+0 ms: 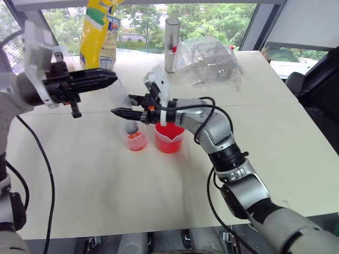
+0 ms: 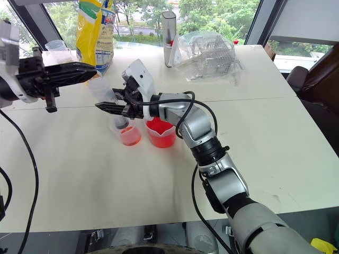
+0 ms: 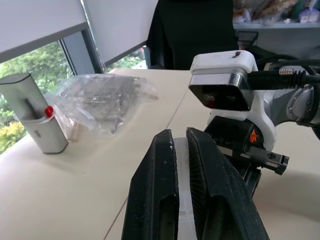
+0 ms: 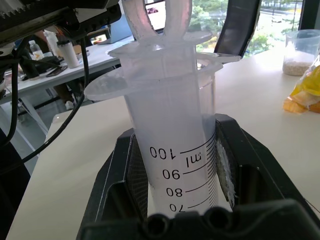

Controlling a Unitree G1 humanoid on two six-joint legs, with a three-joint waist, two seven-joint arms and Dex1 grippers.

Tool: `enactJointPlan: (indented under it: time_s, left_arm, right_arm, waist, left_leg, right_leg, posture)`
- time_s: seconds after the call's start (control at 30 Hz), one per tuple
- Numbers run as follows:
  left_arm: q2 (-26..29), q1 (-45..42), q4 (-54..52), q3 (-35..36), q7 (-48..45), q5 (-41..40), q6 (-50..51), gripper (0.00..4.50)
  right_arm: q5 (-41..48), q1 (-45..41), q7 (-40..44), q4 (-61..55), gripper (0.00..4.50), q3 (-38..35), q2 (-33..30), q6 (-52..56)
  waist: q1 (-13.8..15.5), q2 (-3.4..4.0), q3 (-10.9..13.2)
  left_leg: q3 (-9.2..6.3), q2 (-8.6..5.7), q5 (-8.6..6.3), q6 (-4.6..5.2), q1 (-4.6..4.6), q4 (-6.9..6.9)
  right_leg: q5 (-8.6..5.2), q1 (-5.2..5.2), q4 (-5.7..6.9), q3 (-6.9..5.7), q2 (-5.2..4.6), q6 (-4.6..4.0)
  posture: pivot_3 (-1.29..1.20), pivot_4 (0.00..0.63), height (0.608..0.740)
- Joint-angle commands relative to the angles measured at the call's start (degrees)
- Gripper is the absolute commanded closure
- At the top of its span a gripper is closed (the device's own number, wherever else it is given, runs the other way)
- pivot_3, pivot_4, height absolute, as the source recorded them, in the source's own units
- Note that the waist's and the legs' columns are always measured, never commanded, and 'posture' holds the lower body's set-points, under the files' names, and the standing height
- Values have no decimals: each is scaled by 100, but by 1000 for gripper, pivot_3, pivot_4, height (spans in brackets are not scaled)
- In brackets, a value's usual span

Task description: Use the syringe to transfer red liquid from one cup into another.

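A pale bench [image 1: 95, 180] carries two clear cups side by side: a wider beaker [image 1: 169, 138] of red liquid [image 1: 169, 144] and a narrower cup [image 1: 136, 139]. The right gripper [image 2: 117, 110] clamps the syringe [image 4: 172, 135] barrel upright, tip down in the narrower cup. The left gripper [image 1: 100, 78] pinches its plunger top, ready to work it.

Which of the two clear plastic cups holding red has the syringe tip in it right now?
The smaller, narrower clear cup, robot-left of the wider spouted beaker; the clear syringe stands in it.

Bright daylight from the windows [image 1: 201, 18] behind the table [image 1: 95, 180]; soft shadows, sharp focus.
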Motion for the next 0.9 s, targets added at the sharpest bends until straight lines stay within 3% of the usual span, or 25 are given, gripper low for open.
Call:
enactJointPlan:
  time_s: [0.03, 0.33, 0.5, 0.67, 0.9]
  left_arm:
    - [115, 239, -30, -311, -109, 247, 162, 4490]
    - [92, -91, 36, 103, 127, -93, 385, 4490]
    - [-19, -321, 216, 356, 431, -297, 594, 2478]
    - [90, -387, 438, 624, 549, -272, 607, 44]
    - [267, -61, 420, 1114, 556, -466, 756, 9]
  right_arm:
    - [251, -487, -138, -465, 3039, -544, 67, -267]
    - [244, -301, -59, -431, 3039, -353, 172, -215]
    - [292, -262, -42, -443, 3039, -310, 249, -127]
    - [296, -218, -53, -449, 3039, -284, 235, -84]
    - [304, -186, -150, -439, 3039, -335, 228, -57]
  waist:
    - [0, 0, 0]
    - [-3, 0, 0]
    - [-1, 0, 0]
    - [-2, 0, 0]
    - [-5, 0, 0]
  left_leg:
    - [0, 0, 0, 0, 0, 0]
    - [0, 0, 0, 0, 0, 0]
    - [-1, 0, 0, 0, 0, 0]
    - [0, 0, 0, 0, 0, 0]
    - [1, -1, 0, 0, 0, -2]
  right_leg:
    - [0, 0, 0, 0, 0, 0]
    - [0, 0, 0, -1, 1, 0]
    - [0, 0, 0, -2, 2, 0]
    - [0, 0, -1, -3, 1, 0]
    - [0, -2, 0, -6, -10, 0]
  posture:
    - [0, 150, 740]
    - [0, 150, 740]
    - [0, 150, 740]
    - [0, 150, 740]
    - [0, 150, 740]
